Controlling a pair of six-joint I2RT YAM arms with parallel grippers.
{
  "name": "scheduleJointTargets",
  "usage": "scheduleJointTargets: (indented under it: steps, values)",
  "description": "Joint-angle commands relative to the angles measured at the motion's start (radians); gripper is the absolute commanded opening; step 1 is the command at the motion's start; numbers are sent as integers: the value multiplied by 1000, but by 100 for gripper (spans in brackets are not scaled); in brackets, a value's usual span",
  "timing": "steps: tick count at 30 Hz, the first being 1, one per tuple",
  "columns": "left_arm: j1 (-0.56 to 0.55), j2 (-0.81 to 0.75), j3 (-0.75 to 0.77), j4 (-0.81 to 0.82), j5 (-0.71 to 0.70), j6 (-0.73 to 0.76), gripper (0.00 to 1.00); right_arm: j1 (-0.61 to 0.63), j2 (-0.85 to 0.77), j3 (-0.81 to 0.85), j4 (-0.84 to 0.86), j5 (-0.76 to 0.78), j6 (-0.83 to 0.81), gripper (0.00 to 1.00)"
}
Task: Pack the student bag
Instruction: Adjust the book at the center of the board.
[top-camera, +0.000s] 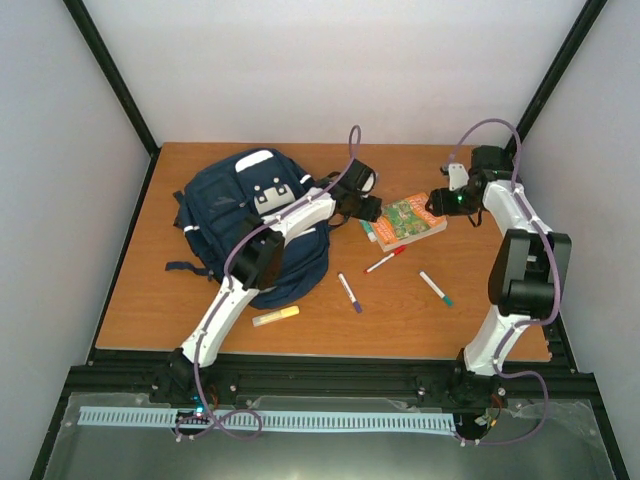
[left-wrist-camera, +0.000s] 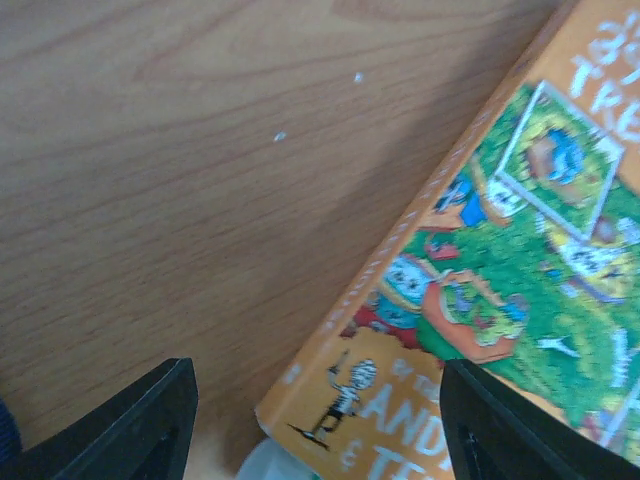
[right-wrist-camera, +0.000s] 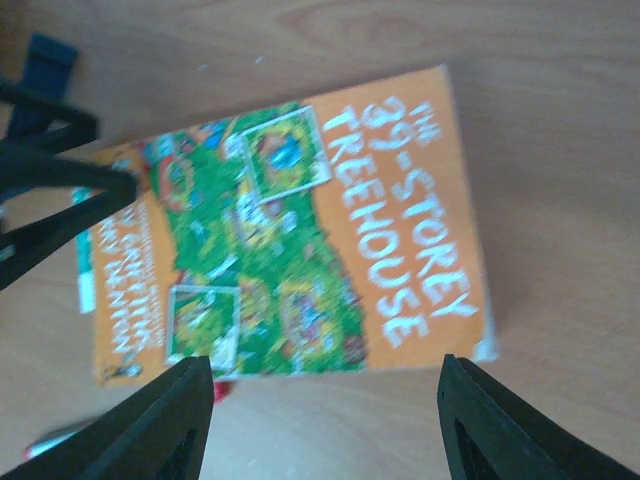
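Plainly, the student bag (top-camera: 215, 215) lay flat toward the desk's (top-camera: 150, 300) far left corner, with the left arm reaching across its right side. Both grippers hung over the orange book (top-camera: 412, 220), which sat nearer the far right corner. The left gripper (left-wrist-camera: 315, 372) was above the book's left end, jaws apart and empty. The right gripper (right-wrist-camera: 322, 368) was above its right end, jaws likewise apart and gripping nothing. A purple marker (top-camera: 350, 292), a teal marker (top-camera: 436, 288) and a yellow highlighter (top-camera: 275, 316) lay toward the near edge.
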Motion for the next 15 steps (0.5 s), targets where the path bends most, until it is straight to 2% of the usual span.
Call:
scheduleJointTargets:
  steps: [1,7,15]
  values:
    - [7,35,71,-19,78,46,69,11,-73,-160,32,-96,36,63]
    - [7,44,42,3,161,27,68,13,-62,-271,-4,-201,69,62]
    - [-16,-42,-135,78,198,15,66,12,-3,-256,56,-215,72,62]
